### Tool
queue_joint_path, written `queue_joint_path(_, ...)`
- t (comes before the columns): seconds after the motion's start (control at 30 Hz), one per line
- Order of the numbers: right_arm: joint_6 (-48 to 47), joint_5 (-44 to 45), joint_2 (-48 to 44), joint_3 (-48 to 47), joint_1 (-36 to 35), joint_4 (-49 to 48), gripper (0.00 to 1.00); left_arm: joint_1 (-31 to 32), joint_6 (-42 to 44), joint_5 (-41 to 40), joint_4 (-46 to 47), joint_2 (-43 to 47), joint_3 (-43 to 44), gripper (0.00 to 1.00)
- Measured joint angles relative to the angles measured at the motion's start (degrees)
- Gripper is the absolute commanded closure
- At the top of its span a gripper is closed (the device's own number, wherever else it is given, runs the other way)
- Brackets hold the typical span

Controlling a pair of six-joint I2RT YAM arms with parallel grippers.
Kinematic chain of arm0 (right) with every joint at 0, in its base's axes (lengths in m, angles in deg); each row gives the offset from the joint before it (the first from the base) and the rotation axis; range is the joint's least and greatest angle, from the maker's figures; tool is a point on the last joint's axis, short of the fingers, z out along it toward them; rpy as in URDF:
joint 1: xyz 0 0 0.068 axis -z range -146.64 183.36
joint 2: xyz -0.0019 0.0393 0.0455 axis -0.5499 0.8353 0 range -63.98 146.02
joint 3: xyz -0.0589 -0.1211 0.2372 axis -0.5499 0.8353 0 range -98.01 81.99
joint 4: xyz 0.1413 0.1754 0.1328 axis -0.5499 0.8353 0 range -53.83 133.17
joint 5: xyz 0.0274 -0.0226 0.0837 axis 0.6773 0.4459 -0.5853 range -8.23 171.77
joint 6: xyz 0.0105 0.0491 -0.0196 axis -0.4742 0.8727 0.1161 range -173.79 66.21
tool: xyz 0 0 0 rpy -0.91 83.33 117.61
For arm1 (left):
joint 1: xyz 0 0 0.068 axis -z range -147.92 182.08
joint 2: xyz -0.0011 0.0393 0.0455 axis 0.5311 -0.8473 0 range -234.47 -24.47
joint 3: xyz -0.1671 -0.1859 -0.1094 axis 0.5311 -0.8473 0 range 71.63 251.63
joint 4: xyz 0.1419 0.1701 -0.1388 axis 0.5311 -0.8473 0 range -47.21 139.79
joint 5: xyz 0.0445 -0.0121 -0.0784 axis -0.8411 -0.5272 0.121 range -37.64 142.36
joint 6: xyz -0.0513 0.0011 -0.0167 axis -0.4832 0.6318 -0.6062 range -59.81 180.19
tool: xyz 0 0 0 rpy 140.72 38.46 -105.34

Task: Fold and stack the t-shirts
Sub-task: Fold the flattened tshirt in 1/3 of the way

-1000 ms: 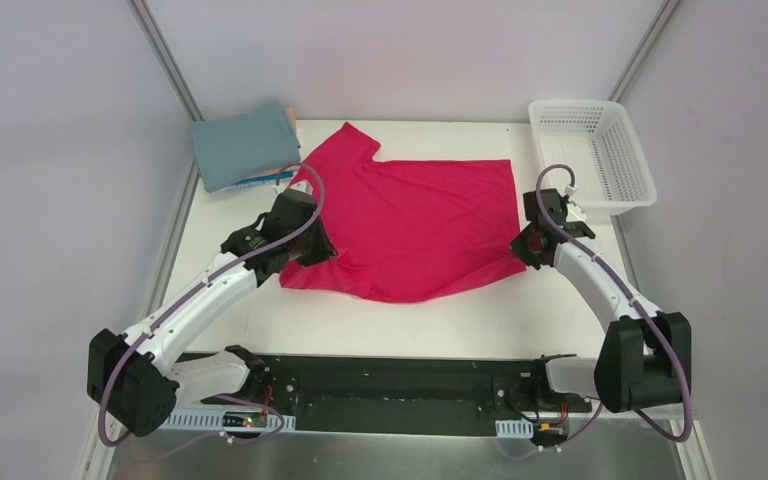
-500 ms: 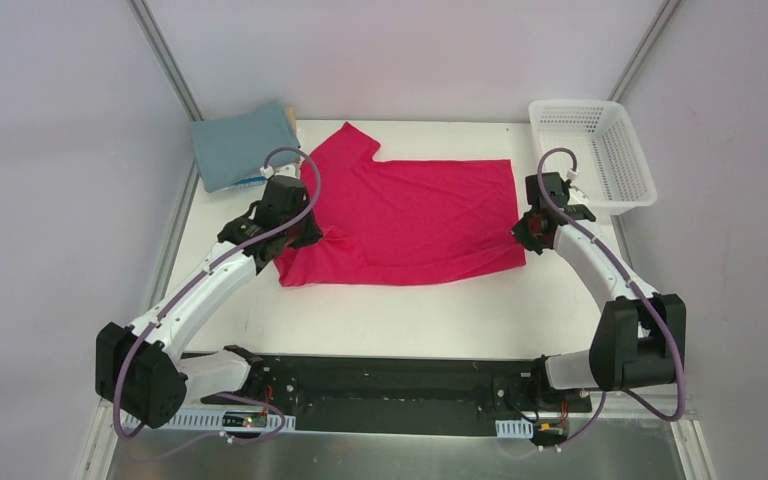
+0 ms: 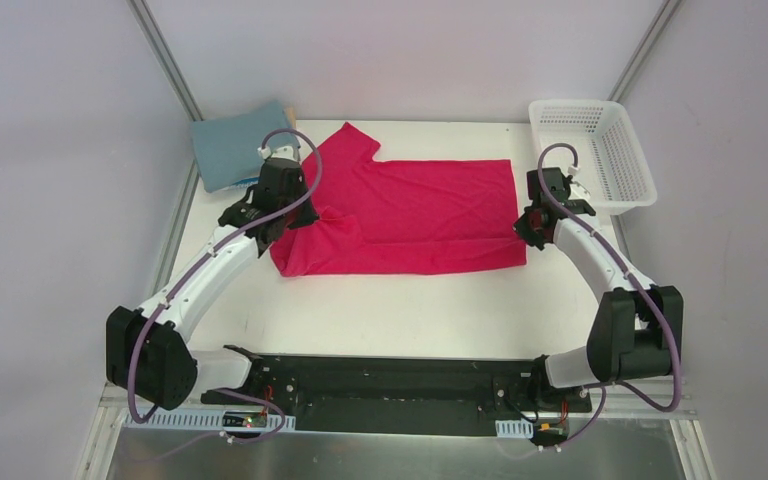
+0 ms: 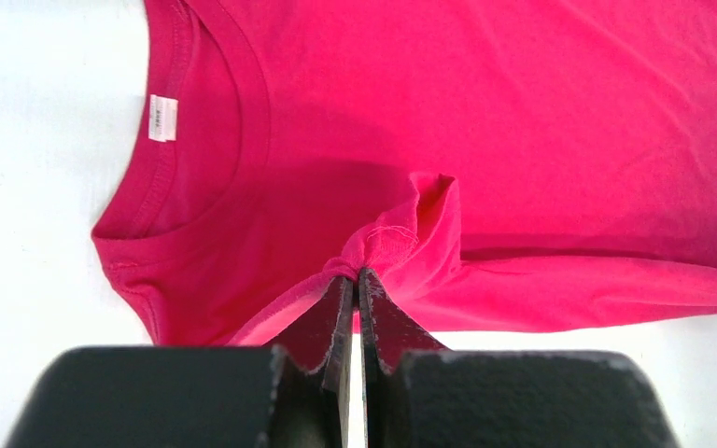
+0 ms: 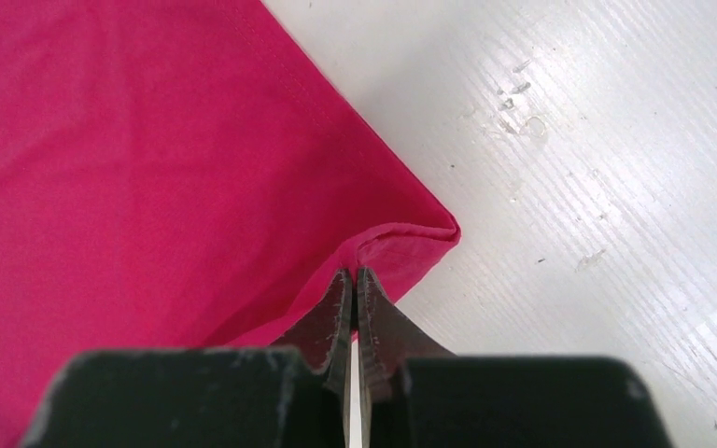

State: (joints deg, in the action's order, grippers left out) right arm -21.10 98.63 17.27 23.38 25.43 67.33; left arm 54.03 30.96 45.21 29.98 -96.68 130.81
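Note:
The crimson-pink t-shirt [image 3: 415, 215] lies spread on the white table, its near edge folded up over the body. My left gripper [image 3: 295, 212] is shut on a bunched fold of it by the collar; the pinch shows in the left wrist view [image 4: 356, 273] with the shirt [image 4: 485, 121] beyond. My right gripper [image 3: 528, 228] is shut on the shirt's right corner, seen in the right wrist view [image 5: 354, 273] with the shirt [image 5: 131, 168] to the left. A folded teal-grey t-shirt [image 3: 235, 145] tops a stack at the far left; a blue edge [image 3: 252, 181] shows under it.
A white mesh basket [image 3: 592, 150] stands at the far right corner of the table [image 3: 410, 300]. Grey walls and metal posts close in the back and sides. The black arm mount runs along the near edge [image 3: 390, 385].
Both grippers have moved away from me with the shirt's near edge, folding it over the body. The near edge now lies straight and higher up the table.

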Motion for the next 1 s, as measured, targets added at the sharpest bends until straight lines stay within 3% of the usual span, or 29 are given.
queue_joint_path(0.17,-0.5,0.0,1.6,-1.3,0.3,-0.9,1.00,-2.0,1.6,0.0,0.5,-1.6,1.1,1.00)
queue_joint_path(0.2,-0.6,0.0,2.0,-1.8,0.3,-1.0,0.90,-2.2,1.9,0.2,0.7,-2.1,1.4,1.00)
queue_joint_path(0.23,-0.6,0.0,2.3,-2.1,0.3,-1.2,1.00,-2.6,2.3,0.3,0.8,-2.7,1.8,1.00)
queue_joint_path(1.0,-1.9,0.2,9.2,-5.0,0.9,-5.0,1.00,-7.6,10.5,6.8,3.1,-17.7,11.0,1.00)
